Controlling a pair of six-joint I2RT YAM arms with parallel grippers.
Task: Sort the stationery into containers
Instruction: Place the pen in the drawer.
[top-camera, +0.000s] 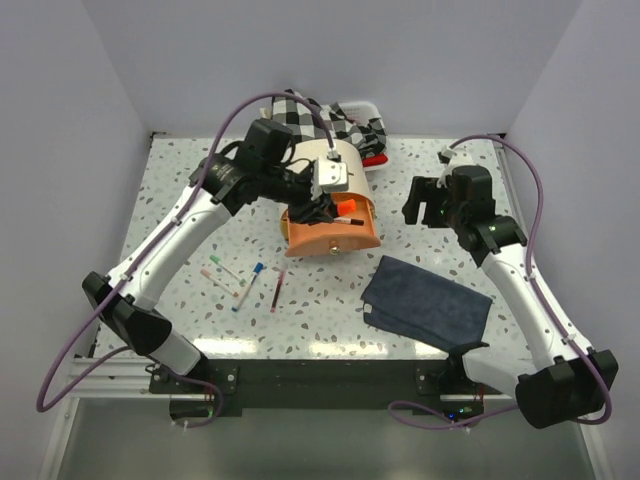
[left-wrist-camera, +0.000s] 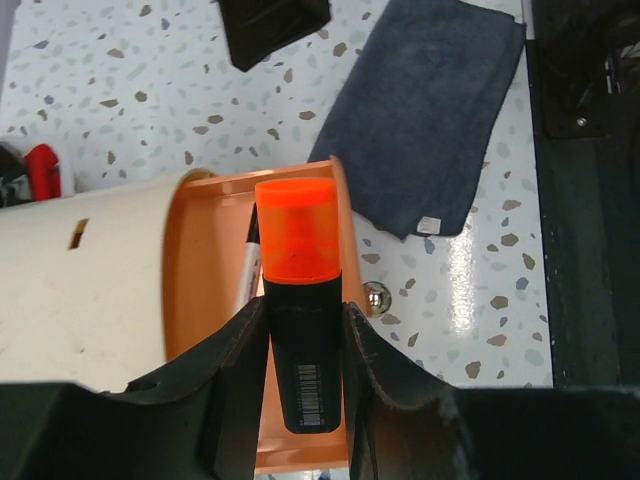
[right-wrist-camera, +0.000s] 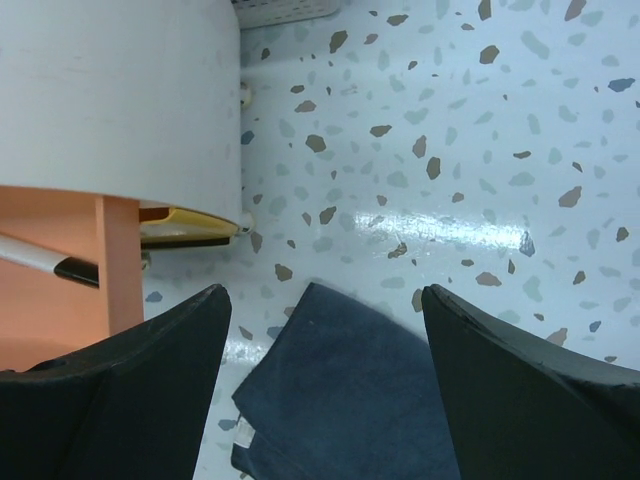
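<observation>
Left fingers (left-wrist-camera: 235, 370), low in the left wrist view, clamp the black orange-capped marker (left-wrist-camera: 298, 300) cap-outward over the pulled-out orange drawer (left-wrist-camera: 200, 260) of the cream drum-shaped cabinet (left-wrist-camera: 80, 280), seemingly to drop it in, while right fingers (right-wrist-camera: 130, 370) gape empty.

dark blue cloth (top-camera: 428, 303): front right | checked fabric (top-camera: 352, 126): rear centre

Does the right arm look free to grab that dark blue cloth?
Probably yes: the right gripper is open and empty, and the dark blue cloth lies uncovered close by on its side, with nothing between them.
</observation>
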